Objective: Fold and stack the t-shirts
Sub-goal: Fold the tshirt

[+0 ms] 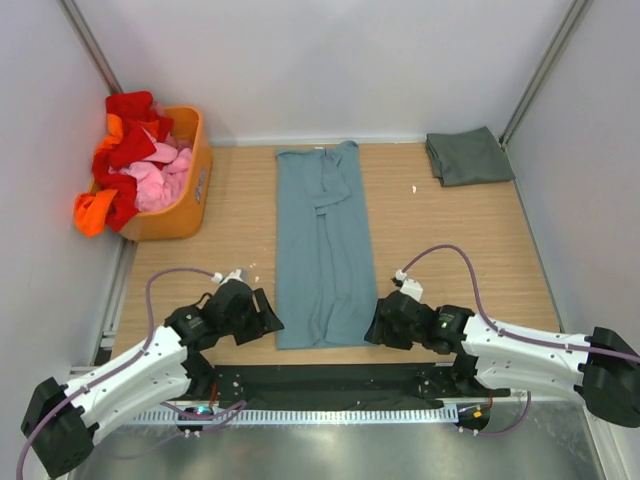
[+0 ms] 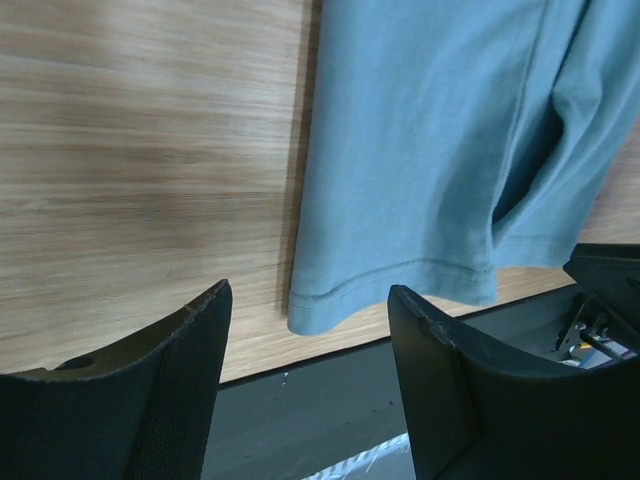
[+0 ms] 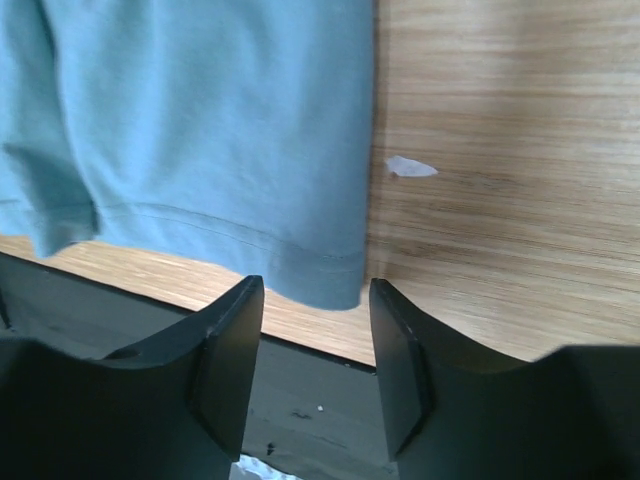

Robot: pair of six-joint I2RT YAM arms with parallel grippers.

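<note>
Blue shirt (image 1: 322, 245) lies flat down the middle of the wooden table (image 1: 230, 230). It is folded lengthwise into a long, narrow strip, with a sleeve turned in over the top layer. Its collar end points to the far wall, and its hem stops just short of the black strip (image 1: 330, 380) along the near edge.

The left gripper (image 1: 262, 318) sits low just beside the shirt's near-left corner. Its jaws are spread and nothing is between them. The left wrist view shows the stitched hem corner lying on bare wood ahead of the gap, untouched.

The right gripper (image 1: 380, 325) mirrors it at the near-right corner, released and empty. In the right wrist view that hem corner lies just ahead of the parted jaws. A small white scrap (image 3: 410, 167) rests on the wood just beside the shirt's right edge.

The grey-green shirt (image 1: 468, 156) lies folded into a compact square in the far right corner, well apart from both arms.

An orange basket (image 1: 180, 195) stands in the far left corner against the wall. It is heaped with red, pink and orange clothes (image 1: 135, 160) that spill over its rim.
</note>
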